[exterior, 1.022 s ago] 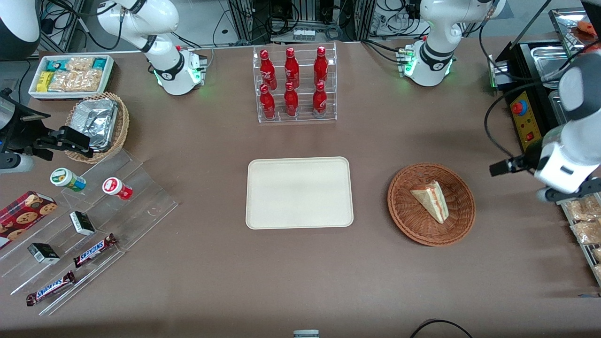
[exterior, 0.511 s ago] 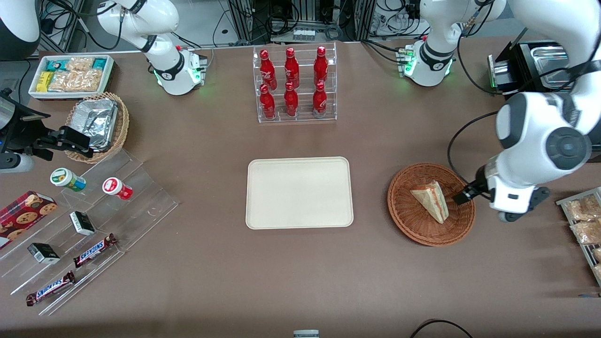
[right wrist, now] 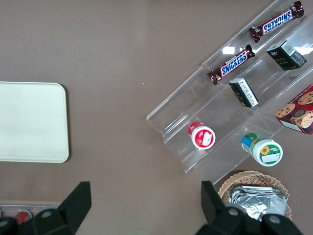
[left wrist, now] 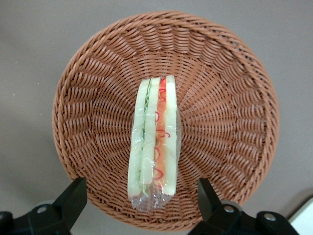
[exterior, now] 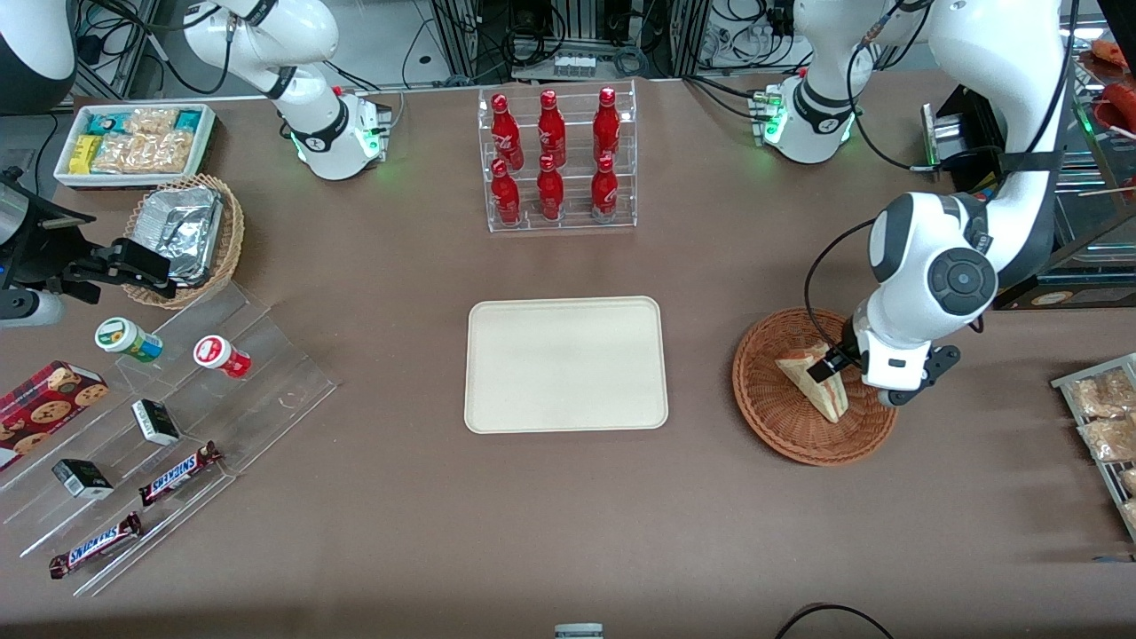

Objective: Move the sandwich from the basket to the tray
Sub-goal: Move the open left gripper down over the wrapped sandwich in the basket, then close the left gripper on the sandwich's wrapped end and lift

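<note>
The sandwich (exterior: 812,380), a wrapped triangular wedge with red and green filling, lies in the reddish-brown wicker basket (exterior: 772,417) toward the working arm's end of the table. In the left wrist view the sandwich (left wrist: 154,154) lies across the middle of the basket (left wrist: 88,98). My left gripper (exterior: 839,364) hangs above the basket, over the sandwich's end. In the wrist view the gripper (left wrist: 140,193) is open, its fingers (left wrist: 73,196) standing wide on either side of the sandwich's wrapped end, holding nothing. The cream tray (exterior: 565,364) lies empty at the table's middle and shows in the right wrist view (right wrist: 29,122).
A clear rack of red bottles (exterior: 556,160) stands farther from the camera than the tray. A clear stepped stand with candy bars (exterior: 177,472) and cups, a tan basket of foil containers (exterior: 185,232) and a white snack bin (exterior: 133,142) lie toward the parked arm's end. Packets (exterior: 1100,417) lie in a rack at the table's right edge.
My left arm has swung in from the table's edge toward the basket; the gripper has moved from beside the basket's rim to above the sandwich. The sandwich has not moved.
</note>
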Controlling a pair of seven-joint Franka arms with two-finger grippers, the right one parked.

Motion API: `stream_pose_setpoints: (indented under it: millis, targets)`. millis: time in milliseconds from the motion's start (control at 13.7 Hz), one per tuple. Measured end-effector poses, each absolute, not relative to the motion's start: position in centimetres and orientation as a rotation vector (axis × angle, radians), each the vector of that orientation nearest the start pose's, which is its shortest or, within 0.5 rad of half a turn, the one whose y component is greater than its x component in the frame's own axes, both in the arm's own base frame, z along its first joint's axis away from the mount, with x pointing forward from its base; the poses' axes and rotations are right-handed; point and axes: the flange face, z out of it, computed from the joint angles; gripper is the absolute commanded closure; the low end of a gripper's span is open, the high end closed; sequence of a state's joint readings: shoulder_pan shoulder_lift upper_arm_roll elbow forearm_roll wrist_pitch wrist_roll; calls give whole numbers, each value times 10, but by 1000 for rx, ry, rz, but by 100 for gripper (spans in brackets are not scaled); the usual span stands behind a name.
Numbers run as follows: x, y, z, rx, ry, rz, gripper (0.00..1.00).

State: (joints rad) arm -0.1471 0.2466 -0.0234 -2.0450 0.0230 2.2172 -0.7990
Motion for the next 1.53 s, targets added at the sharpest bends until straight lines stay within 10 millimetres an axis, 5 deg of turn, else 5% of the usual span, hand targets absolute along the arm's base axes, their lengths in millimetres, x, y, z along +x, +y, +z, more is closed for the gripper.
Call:
stream_pose_setpoints:
  millis: [292,1022,1314,1533]
  targets:
    - [557,-96,292,-2973,-940,34,0]
    - [546,-103,275,-2976,-941,27,1]
    - [544,-113,266,-2968,-955,35,30]
    - [544,-111,265,-2963,-941,27,62]
